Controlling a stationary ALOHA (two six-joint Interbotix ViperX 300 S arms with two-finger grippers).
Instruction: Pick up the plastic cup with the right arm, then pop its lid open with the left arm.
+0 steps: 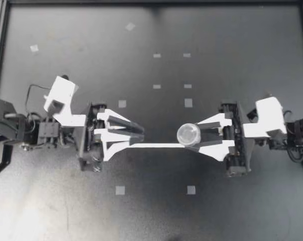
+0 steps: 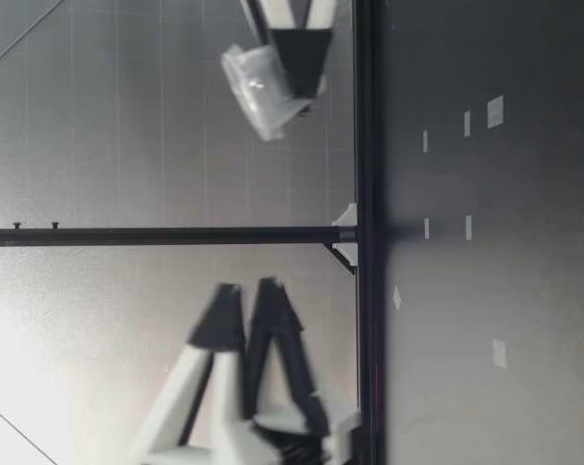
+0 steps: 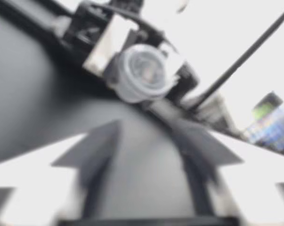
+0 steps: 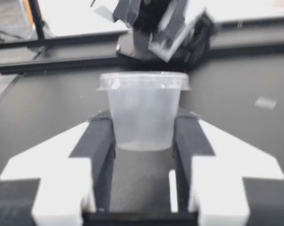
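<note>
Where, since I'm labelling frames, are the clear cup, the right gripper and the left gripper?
clear cup [image 4: 142, 117], right wrist view, on its side wall.
right gripper [image 1: 193, 134], top view, midway between its fingertips.
left gripper [image 1: 142, 131], top view, midway between its fingertips.

The top camera looks straight down from well above the clear cup [image 1: 189, 134]. The low one looks across at desk [image 2: 485, 339] height, from below the cup. The right wrist camera sits close behind the cup, and the left faces it from farther off. All four views share it.
</note>
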